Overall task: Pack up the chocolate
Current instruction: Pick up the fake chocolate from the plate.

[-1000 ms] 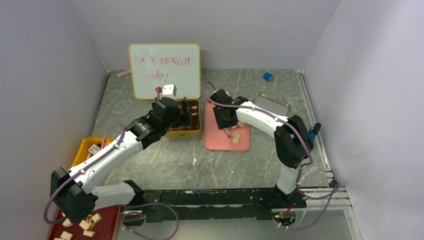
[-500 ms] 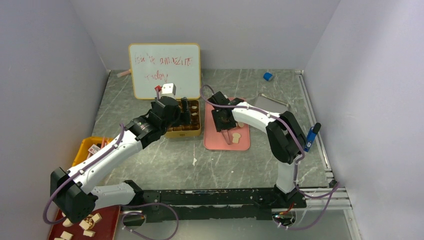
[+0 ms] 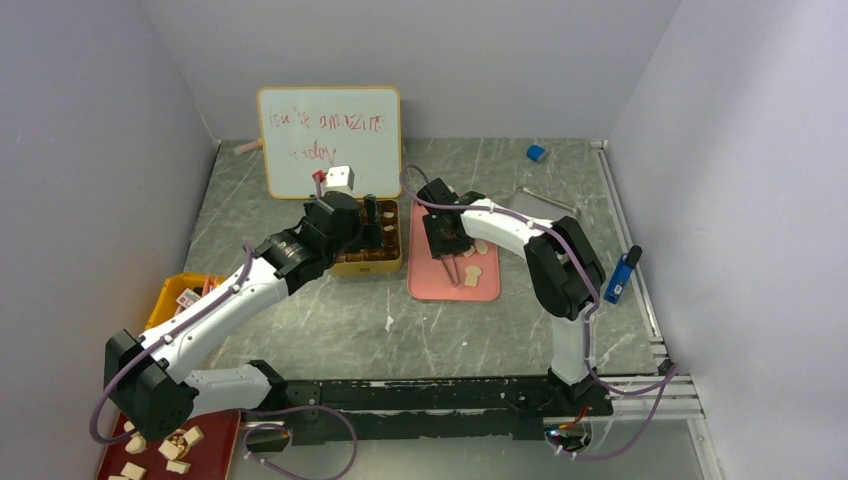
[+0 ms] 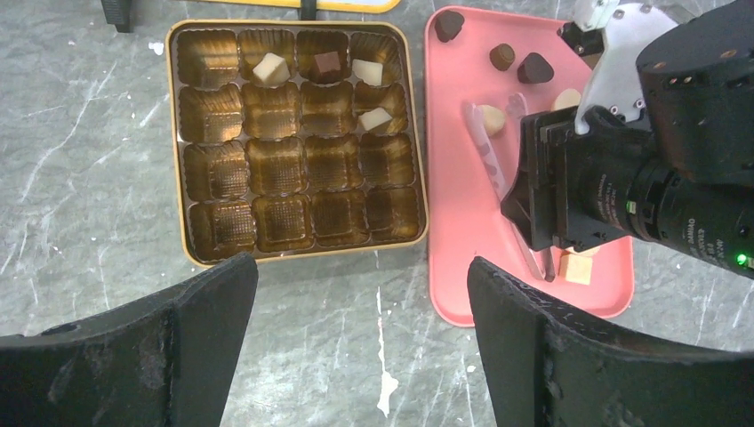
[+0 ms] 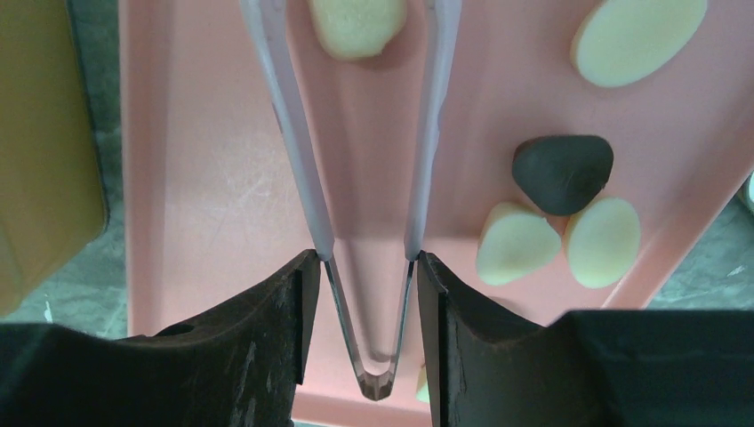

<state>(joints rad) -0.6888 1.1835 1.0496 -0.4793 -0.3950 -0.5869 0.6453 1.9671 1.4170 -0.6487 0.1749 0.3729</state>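
Chocolate lies loose on the pink tray (image 4: 462,231): dark pieces (image 4: 534,68) at its far end and, in the right wrist view, a dark piece (image 5: 562,172) with tan ones (image 5: 517,249) beside it. My right gripper (image 5: 366,267) is shut on clear plastic tongs (image 5: 289,142). The tong tips straddle a tan piece (image 5: 356,22), and I cannot tell whether they touch it. The gold box (image 4: 174,160) holds several pieces (image 4: 271,68) in its back cells. My left gripper (image 4: 362,356) hangs open and empty above the gold box.
A whiteboard (image 3: 328,140) stands behind the box. A yellow bin (image 3: 170,300) and a red tray (image 3: 215,445) with beige chunks are at the near left. A metal tray (image 3: 545,208) and a blue item (image 3: 537,153) lie at the back right.
The right arm's elbow has swung in toward the left, and its gripper with the tongs has shifted slightly left over the pink tray. The left arm has not moved.
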